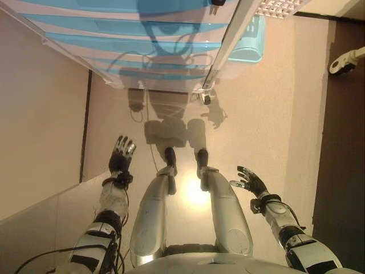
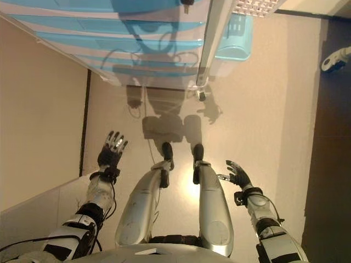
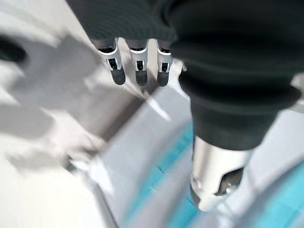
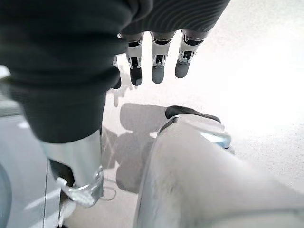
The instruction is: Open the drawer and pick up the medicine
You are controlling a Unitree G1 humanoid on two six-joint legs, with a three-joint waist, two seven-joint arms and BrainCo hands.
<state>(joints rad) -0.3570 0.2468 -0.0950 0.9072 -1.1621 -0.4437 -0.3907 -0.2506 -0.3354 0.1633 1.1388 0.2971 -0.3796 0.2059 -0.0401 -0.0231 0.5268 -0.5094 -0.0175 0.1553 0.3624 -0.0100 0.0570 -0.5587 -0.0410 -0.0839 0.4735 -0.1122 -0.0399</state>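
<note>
A white plastic drawer unit (image 1: 142, 34) with translucent blue drawer fronts stands on the floor ahead of me, at the top of the eye views. No drawer sticks out past the others. No medicine shows in any view. My left hand (image 1: 121, 155) hangs low at the left, well short of the unit, with its fingers (image 3: 137, 71) straight and empty; the unit (image 3: 156, 156) shows blurred past them. My right hand (image 1: 251, 181) hangs at the right, with its fingers (image 4: 156, 66) straight and empty over the floor.
A light blue plastic basket (image 1: 248, 43) stands against the unit's right side. A white caster part (image 1: 345, 63) lies on the dark floor strip (image 1: 342, 171) at the right. A pale wall panel (image 1: 40, 114) runs along the left.
</note>
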